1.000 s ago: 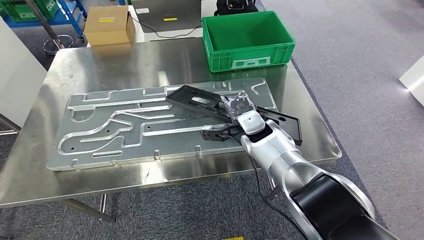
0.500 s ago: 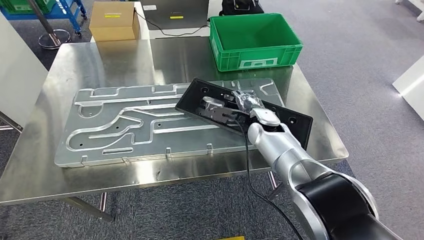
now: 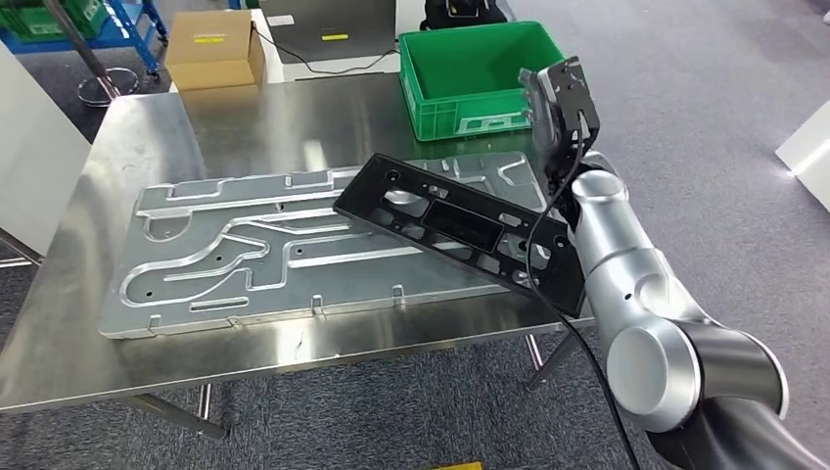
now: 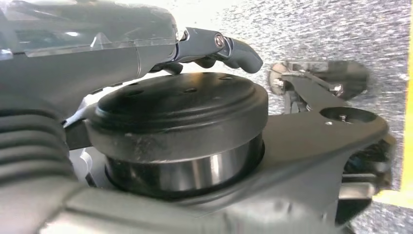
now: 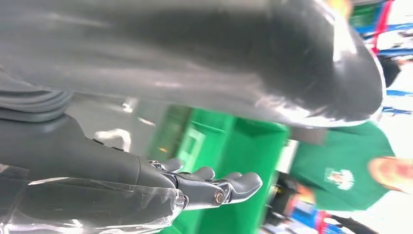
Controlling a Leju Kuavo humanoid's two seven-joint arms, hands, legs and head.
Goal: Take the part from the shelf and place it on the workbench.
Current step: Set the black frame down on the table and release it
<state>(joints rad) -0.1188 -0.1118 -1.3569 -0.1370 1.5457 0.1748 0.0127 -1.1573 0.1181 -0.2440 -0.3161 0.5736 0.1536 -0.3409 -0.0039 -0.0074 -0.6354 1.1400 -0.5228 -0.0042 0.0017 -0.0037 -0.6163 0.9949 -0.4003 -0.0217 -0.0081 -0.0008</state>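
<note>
The black part (image 3: pixel 460 230) lies slantwise on the workbench (image 3: pixel 147 127), mostly across the grooved plate (image 3: pixel 245 250), with its near end past the plate's edge, close to the table's rim. The right hand (image 3: pixel 556 103) is raised above it, fingers extended and holding nothing. The left hand (image 4: pixel 214 46) hangs with fingers extended, empty. The risk: the right arm's dangling cable (image 3: pixel 548 294) crosses the part and could snag it, dragging the overhanging end off the table.

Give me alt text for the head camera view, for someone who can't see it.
A long black part lies on a grooved metal plate on a steel workbench. The robot's right hand is raised above it, holding nothing. A green bin stands at the bench's far edge.
</note>
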